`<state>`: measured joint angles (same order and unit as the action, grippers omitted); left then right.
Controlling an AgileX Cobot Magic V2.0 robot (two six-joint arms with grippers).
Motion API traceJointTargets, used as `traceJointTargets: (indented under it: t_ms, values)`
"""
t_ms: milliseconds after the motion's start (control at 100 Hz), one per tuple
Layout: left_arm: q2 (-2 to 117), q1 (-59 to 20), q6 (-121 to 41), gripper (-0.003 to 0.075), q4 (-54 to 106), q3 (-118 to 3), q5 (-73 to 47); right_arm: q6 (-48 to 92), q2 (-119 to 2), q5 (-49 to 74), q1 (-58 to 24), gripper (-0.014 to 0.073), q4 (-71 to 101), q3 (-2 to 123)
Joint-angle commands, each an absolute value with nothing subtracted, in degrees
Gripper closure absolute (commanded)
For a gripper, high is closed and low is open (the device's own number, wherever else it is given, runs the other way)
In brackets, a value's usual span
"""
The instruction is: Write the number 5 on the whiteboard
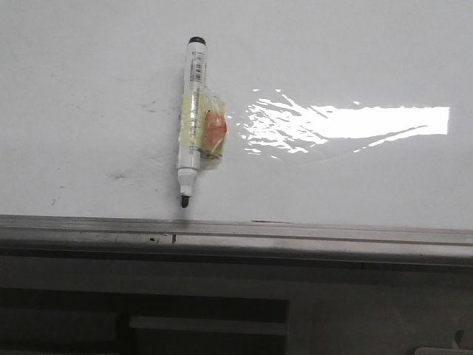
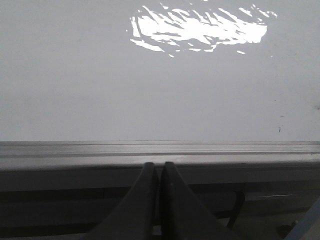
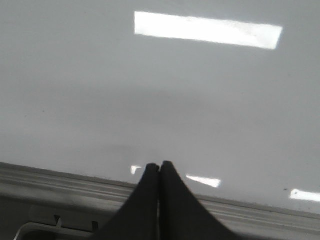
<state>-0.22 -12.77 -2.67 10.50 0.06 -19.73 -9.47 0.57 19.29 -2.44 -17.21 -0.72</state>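
The whiteboard [image 1: 355, 66] fills the front view, glossy white with a bright glare patch and faint dark smudges. No number 5 shows on it in any view. A white marker [image 1: 191, 122] lies on the board with its black tip towards the near rail and clear tape with an orange bit wrapped round its middle. Neither gripper appears in the front view. My left gripper [image 2: 159, 166] is shut with nothing in it, its tips at the board's grey rail [image 2: 100, 150]. My right gripper [image 3: 159, 165] is also shut and empty, just over the board's near edge.
The grey metal rail [image 1: 295, 240] runs along the board's near edge, with a darker frame and recess [image 1: 207, 325] below it. Small dark specks [image 1: 118, 176] mark the board left of the marker.
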Motion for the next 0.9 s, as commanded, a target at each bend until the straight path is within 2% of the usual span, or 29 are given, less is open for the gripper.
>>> traceJointTargets:
  t_ms: [0, 690, 890]
  values:
    - [-1.7, -12.6, -2.2, 0.0741, 11.1, 1.2, -17.2, -9.5, 1.5, 18.6, -2.0, 0.0657, -17.7, -2.0]
    - [-1.7, -12.6, -2.2, 0.0741, 11.1, 1.2, -17.2, -9.5, 1.5, 18.6, -2.0, 0.0657, -17.7, -2.0]
    - [-1.7, -12.6, -2.3, 0.0741, 10.3, 1.2, -17.2, -9.5, 1.5, 18.2, -2.0, 0.0657, -26.0, -2.0]
